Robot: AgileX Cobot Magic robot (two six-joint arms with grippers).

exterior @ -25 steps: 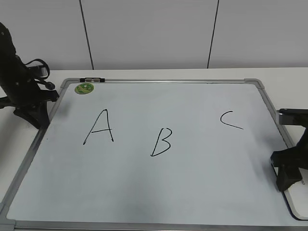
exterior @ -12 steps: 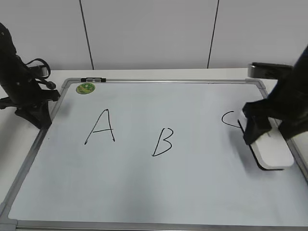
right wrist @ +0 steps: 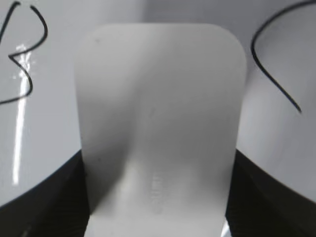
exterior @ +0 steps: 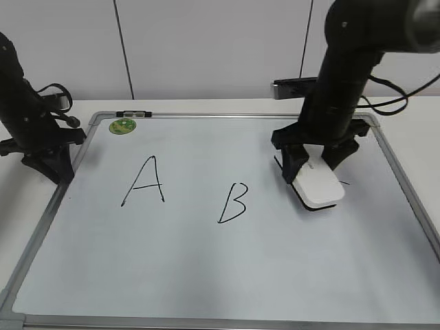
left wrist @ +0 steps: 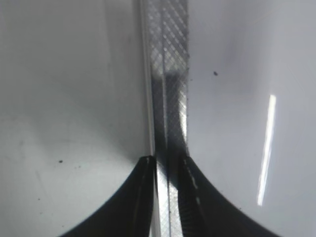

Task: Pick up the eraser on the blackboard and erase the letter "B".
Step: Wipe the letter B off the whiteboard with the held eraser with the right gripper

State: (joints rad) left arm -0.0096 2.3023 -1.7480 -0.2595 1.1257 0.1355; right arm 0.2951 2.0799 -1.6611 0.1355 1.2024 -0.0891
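Note:
The blackboard (exterior: 206, 275) lies flat on the table with the black letters "A" (exterior: 144, 182), "B" (exterior: 232, 203) and a "C" mostly hidden behind the right arm. My right gripper (exterior: 313, 165) is shut on the white eraser (exterior: 317, 184), which sits low over the board to the right of the "B". In the right wrist view the eraser (right wrist: 158, 108) fills the middle between the jaws (right wrist: 158, 197), with the "B" (right wrist: 24, 54) at its upper left and the "C" (right wrist: 271, 64) at its upper right. My left gripper (left wrist: 168, 168) is part open at the board's grey frame (left wrist: 168, 74) at the left edge (exterior: 51, 165).
A round green sticker (exterior: 122, 126) sits at the board's far left corner. A small black and silver piece (exterior: 132, 113) lies on the far frame. White wall panels stand behind the table.
My right arm has come up from the board's right edge with the eraser and carried it left toward the "B". The left arm has not moved.

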